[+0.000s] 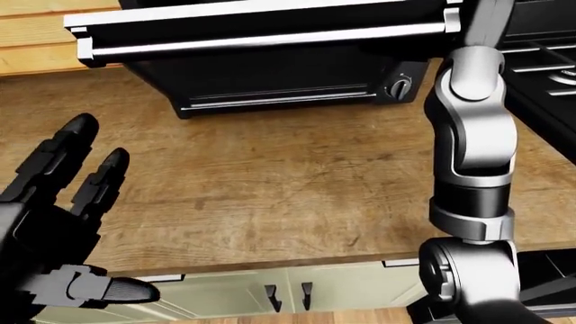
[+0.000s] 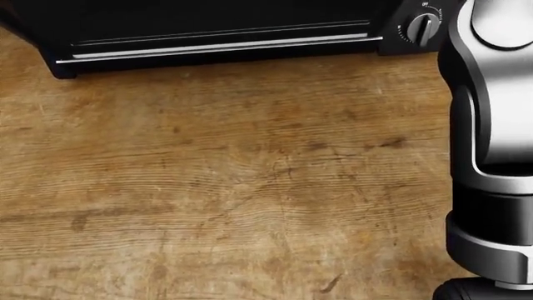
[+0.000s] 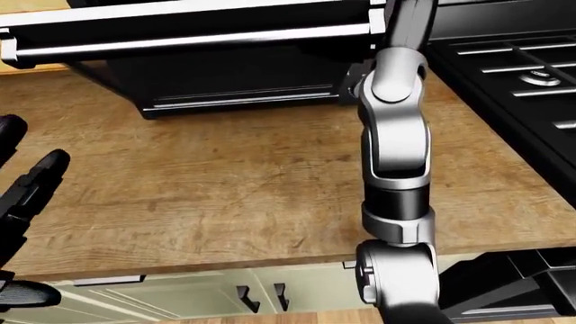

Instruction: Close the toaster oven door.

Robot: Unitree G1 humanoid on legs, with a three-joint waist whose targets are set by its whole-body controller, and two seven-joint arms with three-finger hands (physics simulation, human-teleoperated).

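Note:
The black toaster oven (image 1: 279,84) stands on the wooden counter (image 1: 270,189) at the top of the left-eye view. Its door (image 1: 261,17) hangs open towards me, with a silver handle bar (image 1: 270,40) along its near edge. A control knob (image 1: 399,86) sits at the oven's lower right and also shows in the head view (image 2: 420,26). My left hand (image 1: 108,216) is open and empty at the lower left, well short of the oven. My right arm (image 1: 473,135) rises past the door's right end; its hand is cut off by the view's top edge.
A black stove top (image 3: 513,67) with burner grates lies to the right of the oven. Pale green cabinet fronts with dark pulls (image 1: 288,293) run below the counter's near edge.

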